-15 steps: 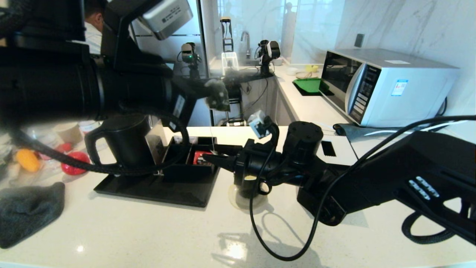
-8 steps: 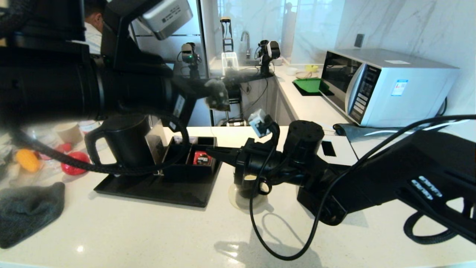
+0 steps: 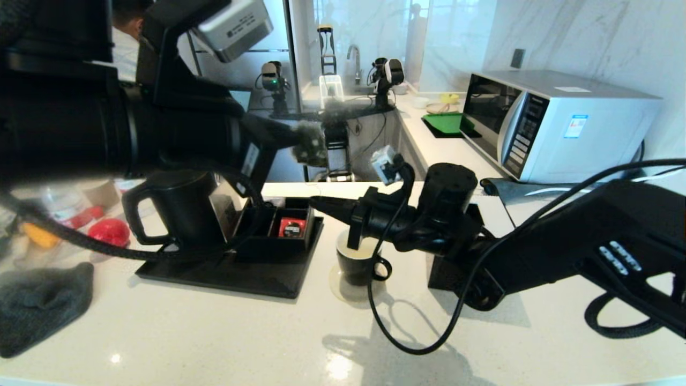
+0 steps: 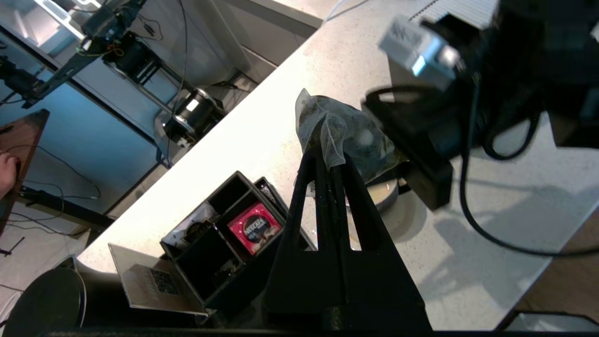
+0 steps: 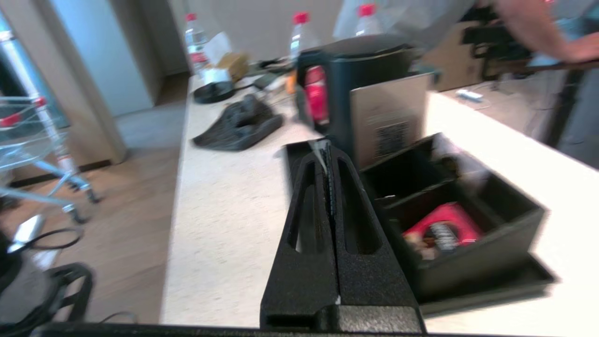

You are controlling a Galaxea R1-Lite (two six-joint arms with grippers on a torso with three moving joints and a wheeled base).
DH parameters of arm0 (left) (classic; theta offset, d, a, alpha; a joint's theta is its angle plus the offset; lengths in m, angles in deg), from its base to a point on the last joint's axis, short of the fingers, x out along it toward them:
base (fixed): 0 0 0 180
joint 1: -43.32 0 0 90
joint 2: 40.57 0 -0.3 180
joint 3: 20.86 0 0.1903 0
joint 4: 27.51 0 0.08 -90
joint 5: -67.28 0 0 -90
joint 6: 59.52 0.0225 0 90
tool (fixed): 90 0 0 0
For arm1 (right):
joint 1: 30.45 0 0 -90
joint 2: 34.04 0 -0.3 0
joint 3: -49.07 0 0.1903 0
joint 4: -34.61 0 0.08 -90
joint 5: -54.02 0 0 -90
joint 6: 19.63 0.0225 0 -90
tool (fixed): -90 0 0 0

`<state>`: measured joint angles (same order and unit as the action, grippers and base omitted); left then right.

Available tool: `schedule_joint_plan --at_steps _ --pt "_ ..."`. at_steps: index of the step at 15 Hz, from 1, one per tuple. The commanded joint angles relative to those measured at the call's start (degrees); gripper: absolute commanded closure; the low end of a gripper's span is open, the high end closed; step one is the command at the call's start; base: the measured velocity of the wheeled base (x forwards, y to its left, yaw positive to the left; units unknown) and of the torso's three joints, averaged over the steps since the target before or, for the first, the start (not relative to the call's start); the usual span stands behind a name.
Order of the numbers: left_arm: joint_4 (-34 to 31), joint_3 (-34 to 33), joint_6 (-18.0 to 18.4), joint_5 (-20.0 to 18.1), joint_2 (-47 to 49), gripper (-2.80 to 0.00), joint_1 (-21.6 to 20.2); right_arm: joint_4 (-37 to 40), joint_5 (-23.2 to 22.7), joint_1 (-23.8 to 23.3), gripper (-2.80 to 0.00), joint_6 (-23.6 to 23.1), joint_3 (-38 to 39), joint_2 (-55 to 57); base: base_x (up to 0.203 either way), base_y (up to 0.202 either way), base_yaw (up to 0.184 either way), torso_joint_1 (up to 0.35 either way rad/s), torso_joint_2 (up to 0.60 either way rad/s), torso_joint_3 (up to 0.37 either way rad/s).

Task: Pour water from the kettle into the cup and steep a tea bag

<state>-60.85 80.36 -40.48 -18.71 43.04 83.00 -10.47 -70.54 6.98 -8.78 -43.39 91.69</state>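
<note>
The tea bag [image 4: 344,135] hangs in the air, pinched at its upper corner between the pressed-together fingers of the left gripper [image 4: 327,159], high above the bench and up toward the far edge. It is a small, dark, mesh pouch of loose leaf, so it should be very light, limp and easily torn; the corner seam where it is now held looks the safest grip, and the thread would serve as well. A squeeze on the belly would crush the leaves.

Below and toward the near side stands the cup [image 3: 358,266], upright on a pale round coaster [image 3: 343,292] about mid-bench, its ear handle turned to the right. It already holds pale liquid. Directly over it reaches the right gripper [image 3: 313,200], fingers shut tight with a thin pale sliver, probably the thread, caught at the tips in the right wrist view.

Left of the cup lies a black tray [image 3: 225,276] carrying a compartment box [image 3: 270,236] with a red sachet [image 3: 292,227], and the kettle [image 3: 179,206] standing upright at the tray's far left corner. A grey cloth [image 3: 40,305] sits by the left edge, a microwave [image 3: 557,123] at the far right.
</note>
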Motion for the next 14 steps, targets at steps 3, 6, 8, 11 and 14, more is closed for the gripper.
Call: schedule_joint_plan --at_steps 3,6,8,11,14 --pt "-0.75 0.01 0.03 0.03 -0.87 0.0 0.88 -0.02 1.26 -2.0 0.0 0.22 -2.44 -0.04 0.0 0.0 0.0 0.0 0.0 0.0" --pt "-1.73 0.01 -0.77 0.35 -1.34 0.0 2.13 0.14 1.26 -2.89 0.0 0.25 -3.35 -0.13 0.0 0.0 0.0 0.0 0.0 0.0" --pt "-2.22 0.01 -2.1 2.31 -1.61 0.0 3.94 0.48 1.26 -3.13 0.0 0.31 -4.6 -0.13 0.0 0.0 0.0 0.0 0.0 0.0" --pt "-2.36 -1.82 -3.41 3.6 -2.11 0.0 5.34 1.2 1.26 -3.33 0.0 0.31 -6.5 -0.13 0.0 0.0 0.0 0.0 0.0 0.0" --pt "-2.1 -7.57 -3.65 3.62 -4.46 0.0 5.65 1.21 1.26 -3.42 0.0 0.31 -6.85 -0.39 0.0 0.0 0.0 0.0 0.0 0.0"
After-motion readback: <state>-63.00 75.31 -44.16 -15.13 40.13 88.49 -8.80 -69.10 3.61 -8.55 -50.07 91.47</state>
